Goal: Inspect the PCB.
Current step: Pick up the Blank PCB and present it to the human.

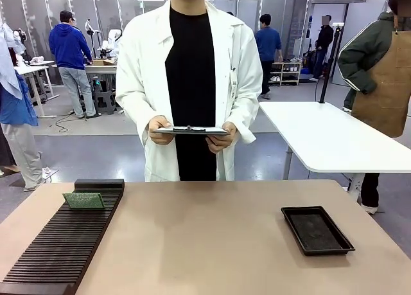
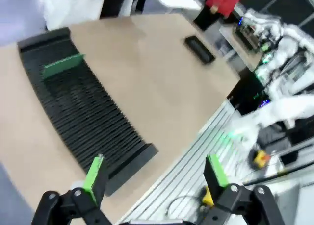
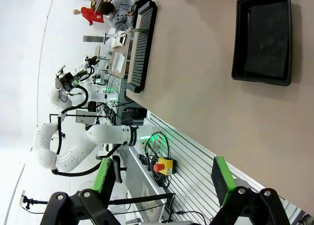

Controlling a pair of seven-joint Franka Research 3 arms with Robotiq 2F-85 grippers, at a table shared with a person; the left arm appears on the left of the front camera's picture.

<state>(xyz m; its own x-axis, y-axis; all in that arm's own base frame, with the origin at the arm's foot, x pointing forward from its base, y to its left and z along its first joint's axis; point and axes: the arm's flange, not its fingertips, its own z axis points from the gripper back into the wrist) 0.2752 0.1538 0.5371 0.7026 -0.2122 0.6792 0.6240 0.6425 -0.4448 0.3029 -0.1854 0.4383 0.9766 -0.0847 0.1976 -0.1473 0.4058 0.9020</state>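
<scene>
PCB (image 1: 83, 200) rests on the slotted black rack (image 1: 58, 250), near its far end, on the counter's (image 1: 205, 237) left side. I see my left pincer (image 2: 156, 170) and right pincer (image 3: 163, 175) both spread wide, holding and touching nothing.

Matt speckled PCB (image 1: 83, 200); seemingly plastic tray (image 1: 327, 251)

Entry: the left gripper (image 2: 156, 175) has its jaws spread wide, green pads (image 2: 95, 178) facing each other across the gap. The right gripper (image 3: 162, 178) has its jaws equally wide, fingers parallel. Beyond the right jaws, toward their left-hand finger, the left arm (image 3: 88, 141) stands white with its elbow bent.
</scene>
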